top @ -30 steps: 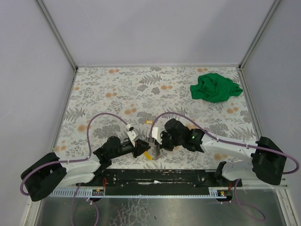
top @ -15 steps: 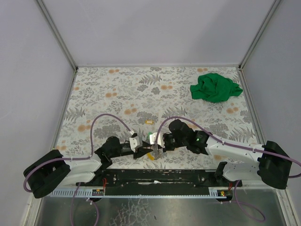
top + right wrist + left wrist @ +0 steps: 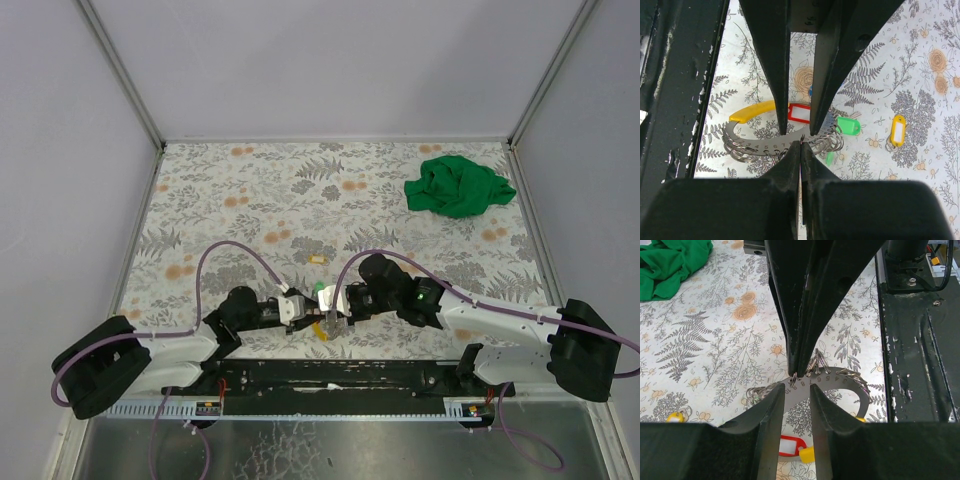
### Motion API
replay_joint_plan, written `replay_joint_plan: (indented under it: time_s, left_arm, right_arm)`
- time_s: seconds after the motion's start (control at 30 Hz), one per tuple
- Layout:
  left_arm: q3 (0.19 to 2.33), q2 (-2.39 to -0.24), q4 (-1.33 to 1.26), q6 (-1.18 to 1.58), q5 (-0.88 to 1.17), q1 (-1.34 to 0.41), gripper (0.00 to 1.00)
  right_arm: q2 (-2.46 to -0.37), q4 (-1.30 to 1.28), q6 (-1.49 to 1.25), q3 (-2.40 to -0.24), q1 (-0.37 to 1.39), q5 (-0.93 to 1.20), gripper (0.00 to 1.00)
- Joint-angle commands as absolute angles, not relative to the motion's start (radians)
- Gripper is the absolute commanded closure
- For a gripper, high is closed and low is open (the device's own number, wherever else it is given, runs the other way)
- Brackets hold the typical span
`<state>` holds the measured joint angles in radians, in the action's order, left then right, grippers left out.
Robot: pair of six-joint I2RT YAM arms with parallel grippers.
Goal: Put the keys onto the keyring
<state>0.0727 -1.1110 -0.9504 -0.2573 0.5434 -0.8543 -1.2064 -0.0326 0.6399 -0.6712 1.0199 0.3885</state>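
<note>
The keyring (image 3: 760,143) is a grey numbered metal arc with several small split rings, a yellow end (image 3: 752,111) and a red tag (image 3: 799,112). It lies near the table's front edge, below both grippers. My right gripper (image 3: 801,142) is shut, pinching one thin ring at the arc's edge. My left gripper (image 3: 796,395) is open, a fingertip on each side of the arc (image 3: 832,381). The green-tagged key (image 3: 848,125) lies beside the ring cluster. The yellow-tagged key (image 3: 898,131) lies farther out, apart from the keyring. From above, both grippers meet nose to nose over the keyring (image 3: 324,331).
A crumpled green cloth (image 3: 458,186) lies at the far right of the flowered table. The black base rail (image 3: 920,340) runs right next to the keyring. White walls enclose the table on three sides.
My left gripper has risen slightly, still beside the keyring and the right gripper. The right gripper has barely moved over the keyring, staying shut.
</note>
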Motion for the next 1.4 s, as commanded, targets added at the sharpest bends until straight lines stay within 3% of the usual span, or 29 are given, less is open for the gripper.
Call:
replay_joint_plan:
  time_s: [0.0,0.83,1.1,1.23,1.37]
  left_arm:
    - [0.102,-1.123,-1.013,-0.293,0.551,-0.848,0.74]
    - [0.113,-1.160,-1.044,-0.259,0.548,-0.854,0.83]
    - [0.105,-1.143,-1.045,-0.250,0.522,-0.855,0.99]
    - [0.097,-1.118,-1.022,-0.238,0.501,-0.857,1.00]
    - [0.084,-1.081,-0.984,-0.204,0.440,-0.855,1.00]
  right_arm:
    - [-1.186,0.016,0.659,-0.695,1.015,0.434,1.00]
    - [-1.230,0.076,0.597,-0.715,1.016,0.491,1.00]
    - [-1.247,0.081,0.574,-0.728,1.015,0.499,1.00]
    - [-1.239,0.081,0.561,-0.728,1.015,0.480,1.00]
    - [-1.226,0.082,0.523,-0.735,1.015,0.449,0.91]
